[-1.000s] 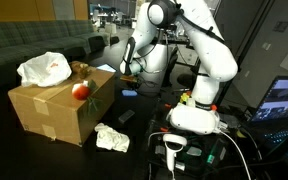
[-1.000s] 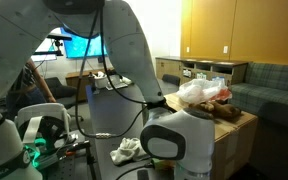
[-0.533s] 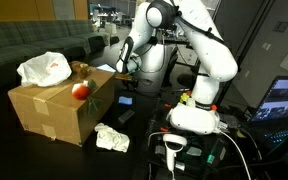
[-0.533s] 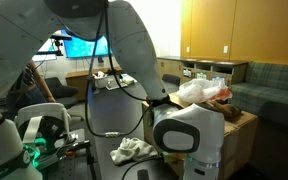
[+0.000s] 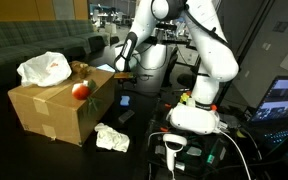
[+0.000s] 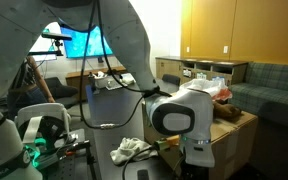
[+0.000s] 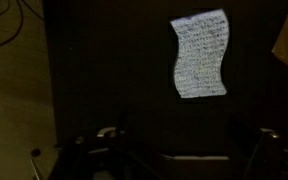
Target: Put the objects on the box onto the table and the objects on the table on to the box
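Note:
The brown cardboard box (image 5: 56,110) stands on the dark table (image 5: 24,150). On its top lie a crumpled white bag (image 5: 44,69), a red apple (image 5: 81,90) and a small brown thing (image 5: 79,69). My gripper (image 5: 122,68) hangs past the box's far corner, above a small pale blue piece (image 5: 126,100) that lies flat on the table. In the wrist view that piece (image 7: 200,55) shows as a light patterned rectangle ahead of my gripper (image 7: 189,150), whose jaws stand wide apart and hold nothing. The box (image 6: 234,125) and the bag (image 6: 199,90) also show behind the arm.
A crumpled white cloth (image 5: 111,138) lies on the table in front of the box, and a small dark object (image 5: 124,117) sits between it and the blue piece. The robot base (image 5: 194,115) with cables stands to the side, and a monitor (image 5: 284,100) glows at the edge.
The jaws have opened and let go of the pale blue piece, which now lies on the table. The gripper has risen a little above it.

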You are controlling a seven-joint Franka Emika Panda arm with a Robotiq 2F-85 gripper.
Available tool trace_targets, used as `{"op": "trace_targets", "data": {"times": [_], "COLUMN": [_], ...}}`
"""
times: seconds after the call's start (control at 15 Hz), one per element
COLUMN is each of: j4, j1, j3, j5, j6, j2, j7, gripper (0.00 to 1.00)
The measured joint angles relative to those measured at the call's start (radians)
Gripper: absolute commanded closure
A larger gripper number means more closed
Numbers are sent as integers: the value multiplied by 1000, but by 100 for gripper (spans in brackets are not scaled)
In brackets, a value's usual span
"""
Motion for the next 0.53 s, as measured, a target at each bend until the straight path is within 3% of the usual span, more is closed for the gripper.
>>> {"op": "trace_targets", "data": {"times": [0.33, 0.53], "j4": [-133, -191], "j1": [72, 84], "j3": [-27, 2], "j5": [-212, -338], "j6": [-101, -162], "j2": [-206, -342], "j7": [-15, -42], "gripper": [0, 0]}}
